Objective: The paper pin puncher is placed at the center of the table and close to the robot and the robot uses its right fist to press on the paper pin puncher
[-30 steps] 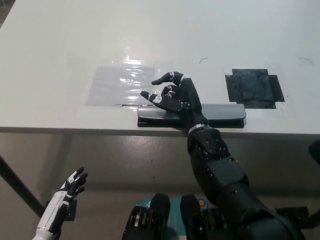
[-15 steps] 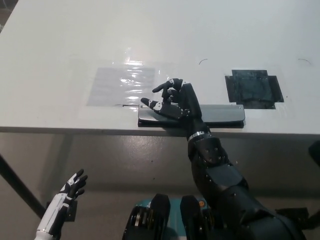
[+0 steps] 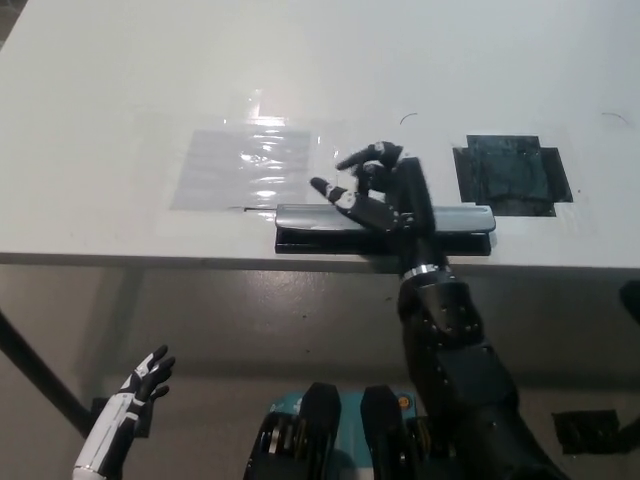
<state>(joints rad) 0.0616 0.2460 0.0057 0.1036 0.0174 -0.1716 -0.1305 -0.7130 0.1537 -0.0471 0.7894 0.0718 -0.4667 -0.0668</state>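
Black right robot hand rises over the paper pin puncher, partly curled, gripping nothing; next, withdraw to the right. White left robot hand hangs open, well below.

Bright even overhead light, glare on plastic sheet, dim below table, sharp focus

- The table is white, its near edge running across the view; faint curved marks show on its far right
- A clear, glossy plastic sheet lies flat left of centre
- A dark square patch, possibly tape, lies flat at the right
- The paper pin puncher sits along the near edge, between sheet and patch
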